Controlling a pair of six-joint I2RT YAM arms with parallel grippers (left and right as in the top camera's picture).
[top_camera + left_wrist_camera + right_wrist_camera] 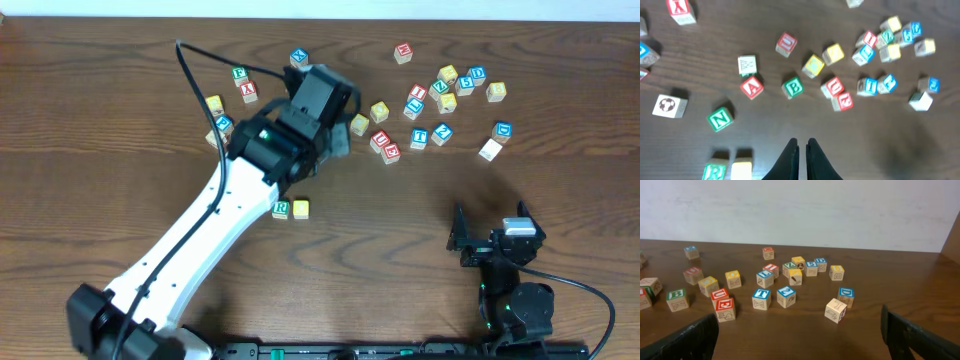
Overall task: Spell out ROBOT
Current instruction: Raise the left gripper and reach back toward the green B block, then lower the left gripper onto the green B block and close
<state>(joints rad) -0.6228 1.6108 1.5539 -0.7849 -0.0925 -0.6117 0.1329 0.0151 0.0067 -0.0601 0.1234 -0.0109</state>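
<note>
A green R block [281, 208] and a yellow block [301, 208] stand side by side in the middle of the table; they also show at the bottom left of the left wrist view, the R block [715, 171] and the yellow block [741, 170]. The yellow block's letter is unreadable. My left gripper [802, 146] is shut and empty, held above the table behind this pair [337, 142]. A green B block [792, 87] lies ahead of it. A blue T block [419, 137] sits in the right cluster. My right gripper [800, 345] is open and empty near the front edge [478, 240].
Loose letter blocks are scattered across the back of the table: a green N [720, 119], a red A [751, 87], a red U [786, 44], a blue D [845, 296] and a pale block [835, 310]. The left arm [200, 240] crosses the table diagonally.
</note>
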